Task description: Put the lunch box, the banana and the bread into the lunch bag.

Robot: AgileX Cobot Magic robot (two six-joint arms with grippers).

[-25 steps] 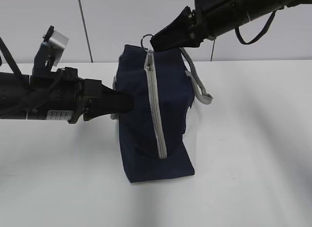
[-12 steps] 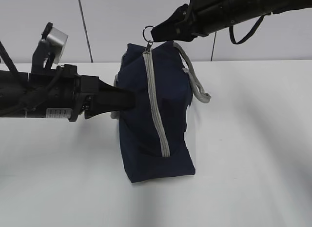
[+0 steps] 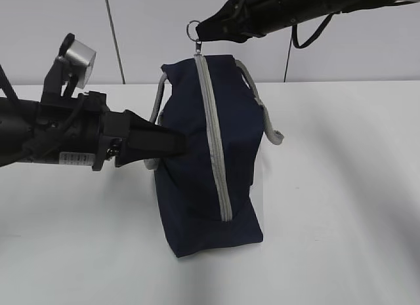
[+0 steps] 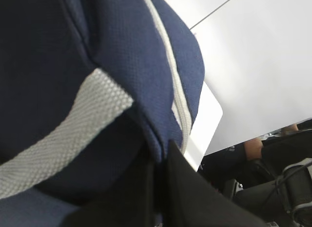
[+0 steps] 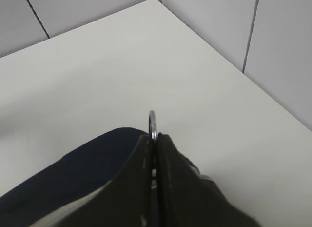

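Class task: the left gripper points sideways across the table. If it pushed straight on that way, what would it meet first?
The left gripper already pinches the large navy-blue fabric lunch bag at its side; going on, it would likely just press deeper into that bag.

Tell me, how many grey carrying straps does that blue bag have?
2 show: one strap loops on the bag's left side by the left pincer, the other strap hangs on its right.

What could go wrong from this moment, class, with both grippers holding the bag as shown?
1. The right gripper pinches only the thin ring pull; it may slip out.
2. The left gripper clamps just a fold of the lunch bag; the fabric could pull free, tipping the upright bag.
3. The grey zipper looks fully closed, so nothing can go in yet.
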